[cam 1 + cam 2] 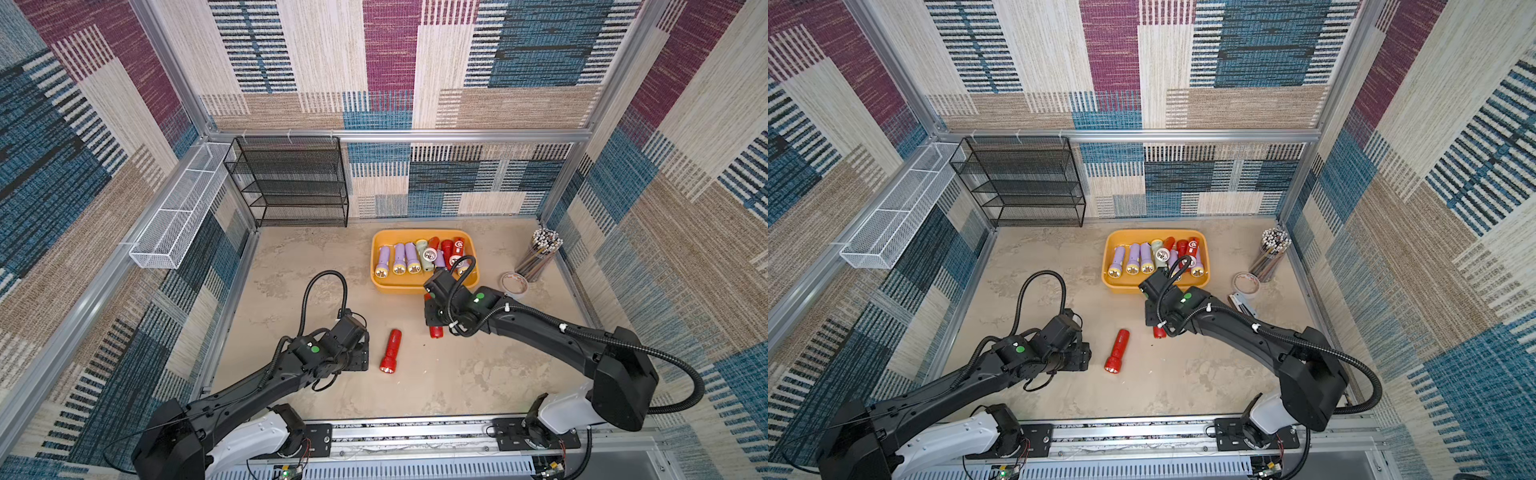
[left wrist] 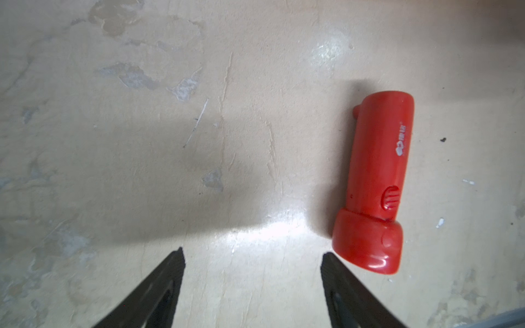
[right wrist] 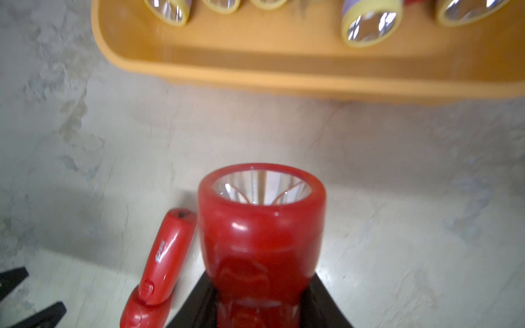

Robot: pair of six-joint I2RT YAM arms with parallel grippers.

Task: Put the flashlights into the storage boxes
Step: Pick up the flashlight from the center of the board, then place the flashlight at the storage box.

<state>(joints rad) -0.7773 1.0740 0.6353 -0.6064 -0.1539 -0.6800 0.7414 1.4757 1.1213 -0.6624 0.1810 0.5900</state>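
The yellow-orange storage box (image 1: 380,282) (image 3: 255,76) stands at the back of the table. Inside it lie several flashlights (image 1: 399,257), lilac with yellow heads, red, and one pale green. My right gripper (image 3: 261,284) is shut on a red flashlight (image 3: 261,227) just in front of the box, silver lens towards it. In both top views only red ends (image 1: 436,331) (image 1: 1158,331) show under the gripper. Another red flashlight (image 1: 390,351) (image 2: 375,176) lies on the table. My left gripper (image 2: 252,252) stands open beside it, empty.
A black mesh rack (image 1: 291,183) stands at the back left, a white wire basket (image 1: 178,220) hangs on the left wall. A clear cup of pencils (image 1: 538,257) and a tape roll (image 1: 514,283) sit at the right of the box.
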